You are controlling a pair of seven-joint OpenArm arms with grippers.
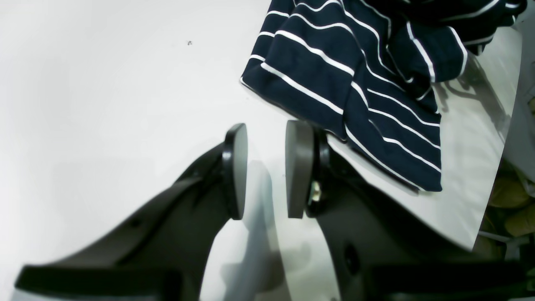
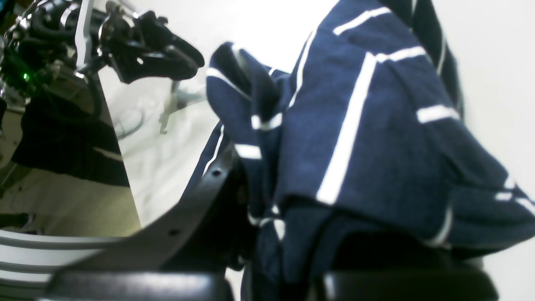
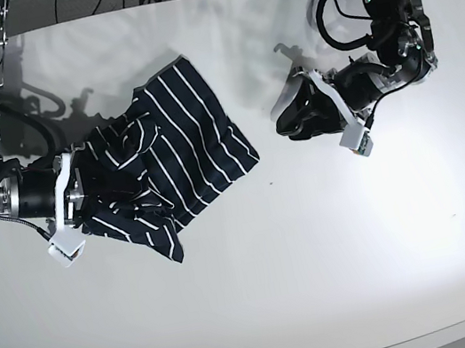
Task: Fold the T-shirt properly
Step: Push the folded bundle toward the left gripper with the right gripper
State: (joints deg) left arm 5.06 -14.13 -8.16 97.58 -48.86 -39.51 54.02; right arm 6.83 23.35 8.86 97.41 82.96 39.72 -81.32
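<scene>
Looking across my white table (image 3: pixel 316 240), I see the T-shirt (image 3: pixel 172 162) lying crumpled toward the side of my right arm. My right gripper (image 3: pixel 96 193) is clamped on a bunch of the striped cloth at the shirt's edge. My left gripper (image 1: pixel 265 169) hangs just beside the shirt's far hem, jaws apart, holding nothing.
</scene>
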